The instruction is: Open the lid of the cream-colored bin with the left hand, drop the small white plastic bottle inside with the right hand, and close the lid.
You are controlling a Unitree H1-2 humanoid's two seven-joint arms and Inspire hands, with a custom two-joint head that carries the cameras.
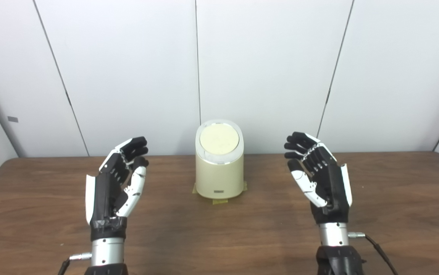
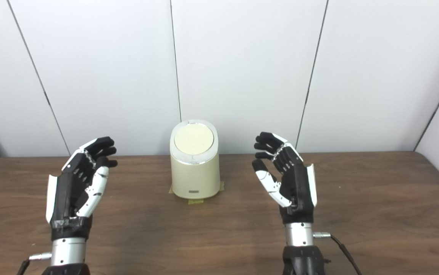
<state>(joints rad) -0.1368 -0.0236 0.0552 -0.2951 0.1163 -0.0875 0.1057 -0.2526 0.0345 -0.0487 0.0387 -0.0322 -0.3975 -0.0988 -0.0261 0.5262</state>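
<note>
Both empty, fingers curled, the left hand (image 1: 114, 183) and right hand (image 1: 320, 179) flank the cream-colored bin (image 1: 219, 160), lid (image 1: 219, 139) shut, on the tabletop (image 1: 395, 198); no bottle visible, so lifting the lid likely comes next.

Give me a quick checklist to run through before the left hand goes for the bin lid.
1. Lid shut on the bin: ok, it sits flat on top.
2. Left hand free to open it: ok, fingers curled, holding nothing.
3. Right hand holding the bottle: not ok, it is partly open with nothing in it.
4. Bottle in view: not ok, neither view shows one on the table.
5. Bin steady: ok, upright, with tape showing at its base.
6. Path from left hand to lid: ok, nothing between them.
</note>
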